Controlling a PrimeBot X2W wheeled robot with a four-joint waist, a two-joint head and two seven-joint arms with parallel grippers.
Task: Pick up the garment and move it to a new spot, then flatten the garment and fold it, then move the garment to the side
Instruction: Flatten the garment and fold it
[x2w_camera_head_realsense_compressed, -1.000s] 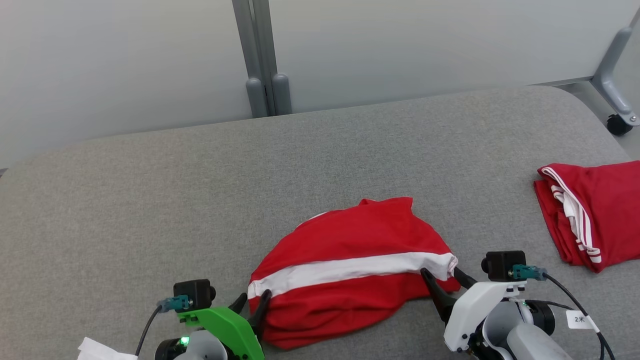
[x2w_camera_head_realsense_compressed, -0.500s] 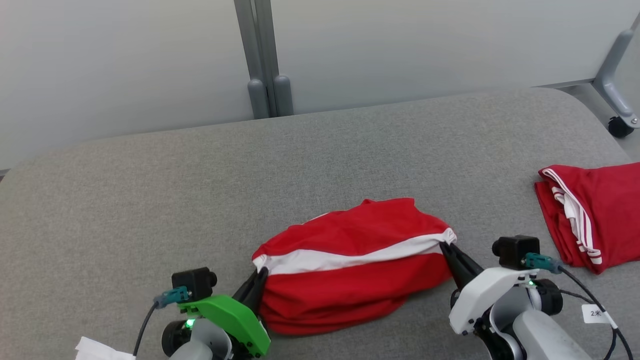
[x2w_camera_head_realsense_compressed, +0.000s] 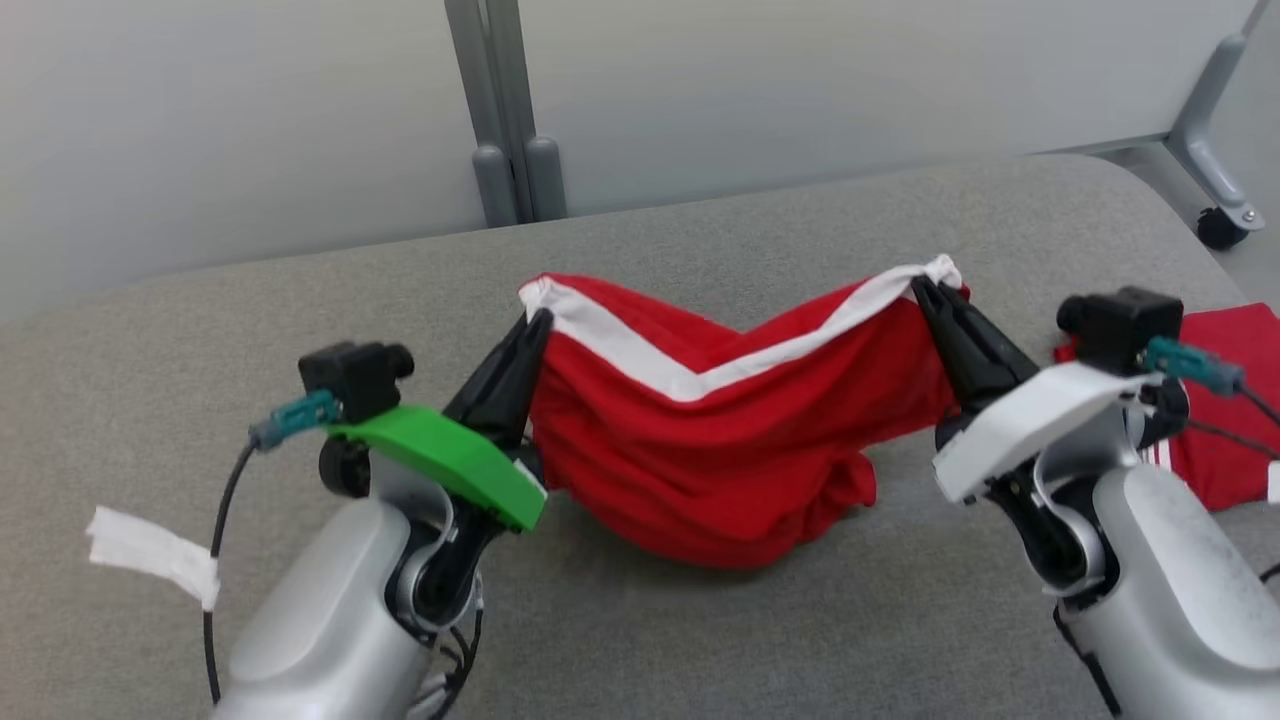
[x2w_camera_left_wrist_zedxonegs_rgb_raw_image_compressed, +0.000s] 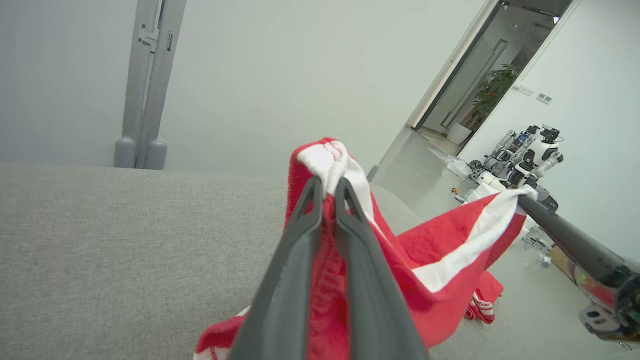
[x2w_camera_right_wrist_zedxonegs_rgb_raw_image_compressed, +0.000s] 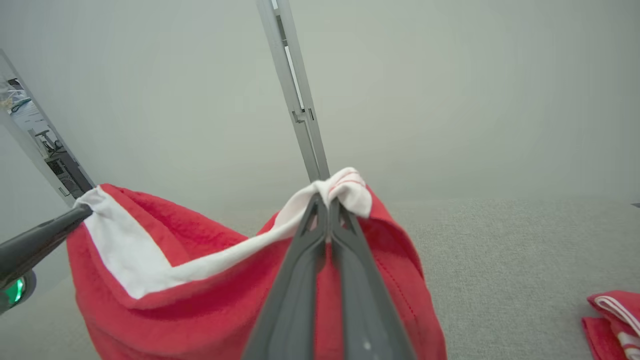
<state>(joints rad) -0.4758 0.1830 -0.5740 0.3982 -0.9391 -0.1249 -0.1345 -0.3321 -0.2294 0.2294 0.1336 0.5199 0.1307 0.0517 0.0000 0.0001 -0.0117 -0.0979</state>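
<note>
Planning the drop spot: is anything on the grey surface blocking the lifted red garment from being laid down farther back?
Nothing visible lies on the grey surface behind the garment. A second red cloth sits off to the right, past the right pincer.

Garment (x2w_camera_head_realsense_compressed: 720, 450): each band corner is pinched between the closed fingers of the left gripper (x2w_camera_head_realsense_compressed: 538, 322) and the right gripper (x2w_camera_head_realsense_compressed: 920, 287). Its underside, below and between the two grippers, is hidden, so contact with the cushion (x2w_camera_head_realsense_compressed: 700, 640) cannot be told.

Second garment (x2w_camera_head_realsense_compressed: 1215, 470): behind the right gripper's wrist, mostly covered by it and cut by the right edge.

Tag (x2w_camera_head_realsense_compressed: 150, 550), outboard of the left gripper's arm: any writing is unreadable.

Robot (x2w_camera_left_wrist_zedxonegs_rgb_raw_image_compressed: 525, 155), beyond the right gripper's tips in the left wrist view: too small for detail.

Both forearms run off the head view's bottom edge.
</note>
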